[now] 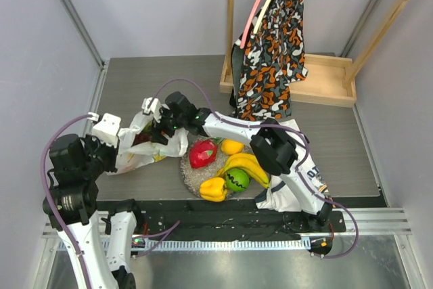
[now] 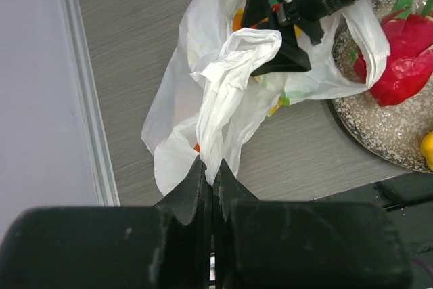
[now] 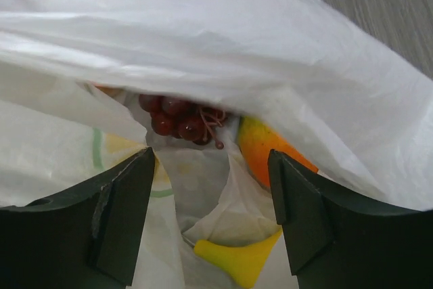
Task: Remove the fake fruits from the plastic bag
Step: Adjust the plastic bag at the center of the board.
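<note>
White plastic bag (image 1: 135, 153) pinned open, emptying underway.
Top: bag left on the worktop (image 1: 325, 147), 5 fake fruits (image 1: 247, 165) already beside it. Left wrist: left fingers (image 2: 193, 191) clenched on bag film. Right wrist: right fingers (image 3: 122, 214) spread inside the mouth; next, close on the grapes (image 3: 177, 118).

Grapes (image 3: 181, 121) and mango (image 3: 265, 150) inside plastic bag (image 3: 270, 52)

One plastic bag (image 1: 139, 143), showing one grape bunch (image 3: 179, 118) and one mango (image 3: 264, 147). Five more outside: one red fruit (image 1: 202, 154), one yellow-orange fruit (image 1: 232, 146), one banana bunch (image 1: 248, 165), one green ball (image 1: 237, 179), one yellow pepper (image 1: 213, 189).
</note>
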